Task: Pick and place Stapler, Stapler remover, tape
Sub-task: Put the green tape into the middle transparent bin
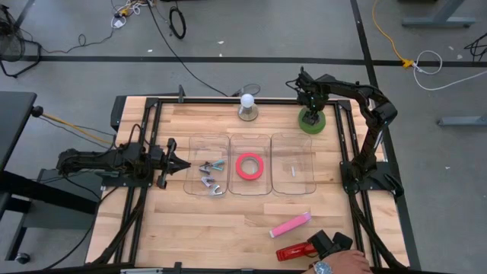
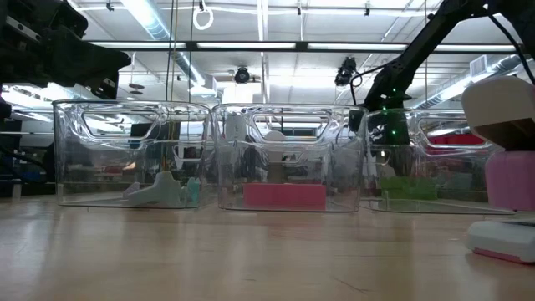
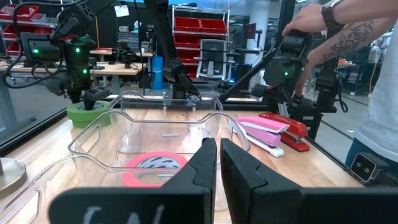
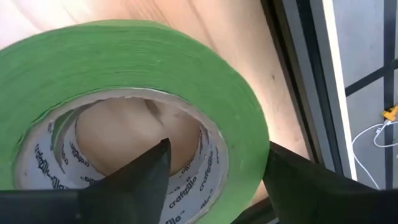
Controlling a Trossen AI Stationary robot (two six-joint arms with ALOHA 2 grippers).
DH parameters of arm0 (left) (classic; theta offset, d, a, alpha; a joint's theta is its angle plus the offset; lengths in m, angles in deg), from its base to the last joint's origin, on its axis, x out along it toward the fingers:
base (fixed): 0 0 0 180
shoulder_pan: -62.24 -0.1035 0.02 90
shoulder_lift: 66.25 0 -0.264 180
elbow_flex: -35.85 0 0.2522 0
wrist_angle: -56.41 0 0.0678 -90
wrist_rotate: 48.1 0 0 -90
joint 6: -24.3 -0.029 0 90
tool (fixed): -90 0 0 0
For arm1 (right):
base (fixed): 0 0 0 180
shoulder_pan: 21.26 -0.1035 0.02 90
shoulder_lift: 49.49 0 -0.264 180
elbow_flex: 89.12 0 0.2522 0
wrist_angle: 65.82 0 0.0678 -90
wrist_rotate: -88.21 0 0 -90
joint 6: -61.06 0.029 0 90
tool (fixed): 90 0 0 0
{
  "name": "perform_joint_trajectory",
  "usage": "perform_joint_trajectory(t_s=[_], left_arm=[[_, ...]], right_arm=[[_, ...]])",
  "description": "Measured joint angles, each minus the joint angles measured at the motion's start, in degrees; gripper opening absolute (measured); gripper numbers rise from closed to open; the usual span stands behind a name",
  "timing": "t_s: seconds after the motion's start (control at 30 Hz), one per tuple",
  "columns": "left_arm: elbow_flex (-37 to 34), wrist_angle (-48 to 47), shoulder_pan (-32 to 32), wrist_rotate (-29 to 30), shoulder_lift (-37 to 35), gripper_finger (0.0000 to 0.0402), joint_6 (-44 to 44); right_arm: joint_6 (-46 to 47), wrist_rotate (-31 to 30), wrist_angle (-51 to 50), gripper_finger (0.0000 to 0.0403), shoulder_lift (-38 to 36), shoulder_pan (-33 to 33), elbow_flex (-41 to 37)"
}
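Observation:
A wide green tape roll [image 1: 312,122] with a white printed core lies flat on the table's far right part; it fills the right wrist view [image 4: 124,68]. My right gripper [image 4: 217,149] is open over it, pointing down, with its fingers on either side of the roll's wall. My left gripper [image 1: 179,164] waits at the table's left, shut and empty, level with the left clear bin; it also shows in the left wrist view [image 3: 217,165]. A pink stapler [image 1: 291,225] and a red stapler [image 1: 293,253] lie near the front edge. Staple removers [image 1: 211,176] lie in the left bin. My right gripper comes at the green roll from above. One finger [image 4: 134,177] is inside the hole and the other [image 4: 311,186] is outside the roll's wall [image 4: 239,143]. I cannot tell whether either finger touches the wall. The roll lies flat on the table.
Three clear bins stand in a row mid-table: left [image 1: 192,164], middle [image 1: 237,148] holding a red-pink ring [image 1: 249,166], right [image 1: 293,152]. A white ball on a grey base [image 1: 248,106] stands at the far edge. A person's hand [image 1: 346,262] holds a black tool by the red stapler.

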Motion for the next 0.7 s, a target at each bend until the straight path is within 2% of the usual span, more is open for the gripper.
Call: perform_joint_trajectory(t_s=[0.3,0.7], left_arm=[[-0.01,0.0,-0.02,0.0,-0.02,0.0025,0.02],[0.0,0.0,-0.01,0.0,-0.02,0.0025,0.0]], right_arm=[[1.42,-0.89,-0.08,0.0196,0.0,0.0,0.0],[1.25,-1.67,-0.42,0.0171,-0.01,0.0,0.0]])
